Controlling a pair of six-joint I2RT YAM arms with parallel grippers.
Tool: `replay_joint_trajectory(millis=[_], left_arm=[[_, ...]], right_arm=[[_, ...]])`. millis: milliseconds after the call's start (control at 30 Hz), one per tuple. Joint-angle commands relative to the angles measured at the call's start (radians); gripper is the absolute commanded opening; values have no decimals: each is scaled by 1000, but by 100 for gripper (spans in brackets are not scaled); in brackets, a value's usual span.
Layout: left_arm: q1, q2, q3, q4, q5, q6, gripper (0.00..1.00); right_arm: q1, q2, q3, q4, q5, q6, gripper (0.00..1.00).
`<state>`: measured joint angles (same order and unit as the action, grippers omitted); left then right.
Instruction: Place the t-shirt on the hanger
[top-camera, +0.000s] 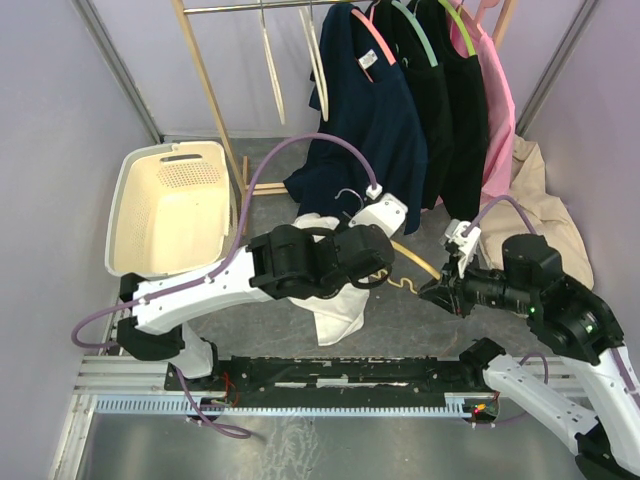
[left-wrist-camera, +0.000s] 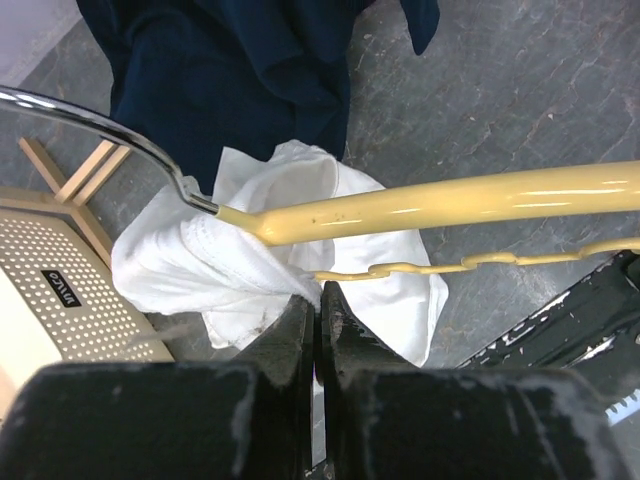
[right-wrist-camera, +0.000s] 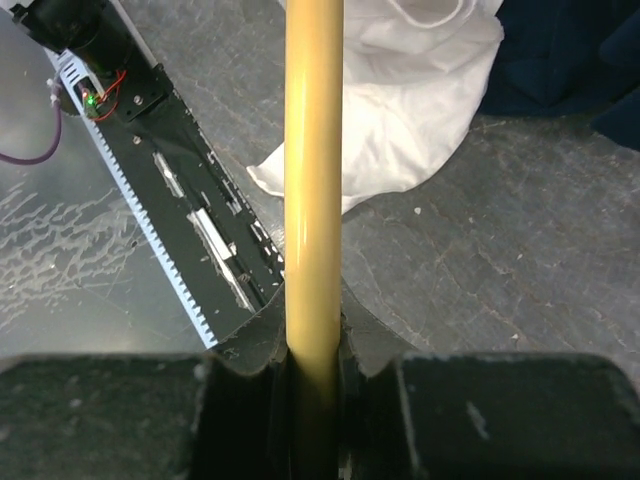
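The right gripper (right-wrist-camera: 313, 345) clamps one arm of the slim yellow clothes hanger (right-wrist-camera: 313, 150), holding it over the grey table (right-wrist-camera: 520, 260), right of centre. A silver metal hook (left-wrist-camera: 100, 128) leaves the hanger's neck. Just left, the left gripper (left-wrist-camera: 318, 300) is pinched shut on a fold of the plain white, slightly cream cotton t-shirt (left-wrist-camera: 250, 255), which hangs crumpled and bunched by the hook end. Farther back hangs a navy blue shirt (top-camera: 370, 130). A cream perforated basket (top-camera: 125, 200) sits at far left.
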<state>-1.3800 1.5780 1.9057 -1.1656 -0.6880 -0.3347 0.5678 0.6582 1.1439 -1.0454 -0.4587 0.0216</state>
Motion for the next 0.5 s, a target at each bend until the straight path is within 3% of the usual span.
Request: replay_joint_trajectory(millis=[0, 233, 467], left_arm=[[-31, 37, 75, 12, -17, 30, 3], [-61, 54, 118, -33, -94, 23, 3], [-145, 98, 243, -31, -191, 78, 3]], right_arm=[[-2, -32, 65, 193, 58, 4, 1], [-3, -28, 258, 32, 49, -3, 1], [-3, -90, 189, 64, 3, 30, 1]])
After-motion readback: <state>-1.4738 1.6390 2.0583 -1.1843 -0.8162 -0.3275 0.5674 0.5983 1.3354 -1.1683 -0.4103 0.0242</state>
